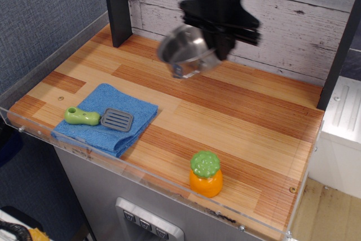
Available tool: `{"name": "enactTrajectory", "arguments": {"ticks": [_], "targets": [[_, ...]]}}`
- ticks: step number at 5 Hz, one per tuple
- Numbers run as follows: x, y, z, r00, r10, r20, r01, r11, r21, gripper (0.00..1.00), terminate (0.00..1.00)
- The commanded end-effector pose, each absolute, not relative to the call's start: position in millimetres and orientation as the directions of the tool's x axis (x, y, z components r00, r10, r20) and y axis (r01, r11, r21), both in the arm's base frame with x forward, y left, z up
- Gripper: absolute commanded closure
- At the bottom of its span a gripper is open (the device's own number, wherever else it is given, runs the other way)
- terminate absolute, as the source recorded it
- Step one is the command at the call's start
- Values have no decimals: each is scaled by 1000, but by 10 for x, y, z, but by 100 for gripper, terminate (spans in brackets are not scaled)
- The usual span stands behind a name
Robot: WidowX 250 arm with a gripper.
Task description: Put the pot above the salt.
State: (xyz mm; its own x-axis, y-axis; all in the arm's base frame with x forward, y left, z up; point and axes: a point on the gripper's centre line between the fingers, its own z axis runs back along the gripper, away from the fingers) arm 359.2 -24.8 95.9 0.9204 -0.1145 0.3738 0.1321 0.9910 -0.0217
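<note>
Observation.image view, single frame, some motion blur on the arm. Saw the hand (pixel 217 40) raised over the back middle of the desk (pixel 237 111), closed on the rim of the pot (pixel 186 49). Pot off the surface, tilted, open side facing left and toward the camera, one wire loop handle hanging at its lower edge. Could not make out the fingertips, hidden behind the pot wall and dark against the arm body. Salt (pixel 206 174) upright near the front edge of the desk, right of centre, well apart from the pot, green cap on top. Pot farther back than the salt and somewhat to the left of it. Blue cloth (pixel 107 118) flat at the front left corner area. Spatula (pixel 98 118) lying on the cloth, green handle pointing left, grey slotted blade to the right. Black post (pixel 117 5) standing at the back left against the whitewashed plank wall (pixel 293 15). Clear plastic lip (pixel 141 173) running along the front edge of the desk. Nothing touching the salt; cloth and spatula well apart from both salt and pot.
</note>
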Motion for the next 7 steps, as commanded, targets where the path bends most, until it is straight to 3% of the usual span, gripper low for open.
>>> {"name": "enactTrajectory", "arguments": {"ticks": [1, 5, 7], "targets": [[3552, -794, 969, 885, -227, 405, 252, 968, -7, 100, 0], [3370, -1104, 472, 887, -303, 349, 332, 943, -25, 100, 0], [3293, -1059, 301, 911, -265, 317, 295, 954, -49, 100, 0]]}}
